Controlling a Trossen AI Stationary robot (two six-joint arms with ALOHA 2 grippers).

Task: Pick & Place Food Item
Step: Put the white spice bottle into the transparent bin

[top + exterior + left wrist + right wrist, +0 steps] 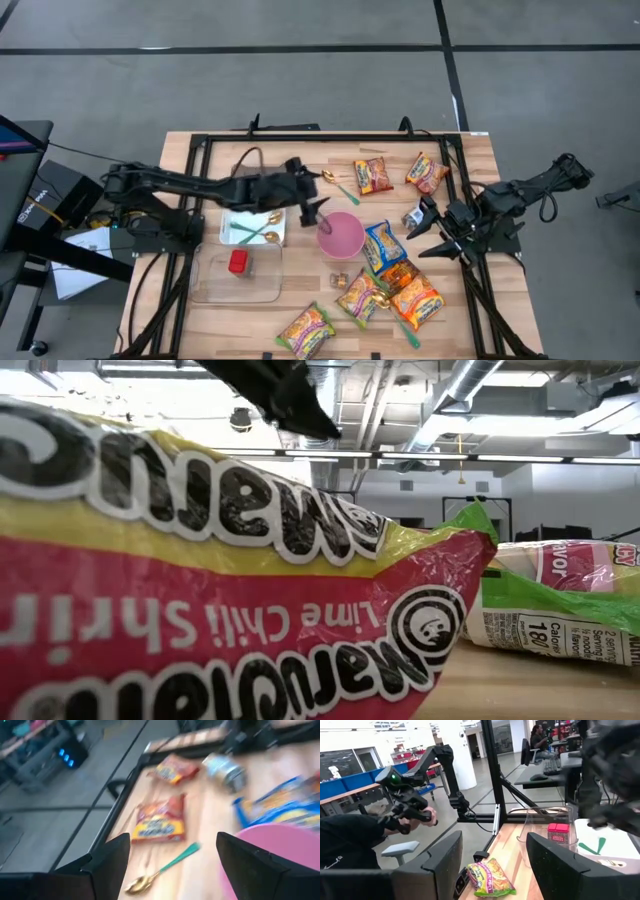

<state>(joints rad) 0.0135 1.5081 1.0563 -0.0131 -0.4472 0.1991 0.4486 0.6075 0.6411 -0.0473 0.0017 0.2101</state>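
Left of the pink bowl [342,235]: clear container [240,275] holding a red item [238,262], probably packaged food. At the bowl's left rim: left gripper [312,211], fingers apart, empty. Right of the bowl: right gripper [428,230], fingers spread, above the worktop [480,170].

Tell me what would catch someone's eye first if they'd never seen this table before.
Probably the pink bowl at the table's middle, with the open left gripper hovering at its rim. Next, the bright noodle packets scattered on the bowl's near and right sides, one filling the low view. The clear container holding a red item sits on the left, and the right gripper waits open at the right.
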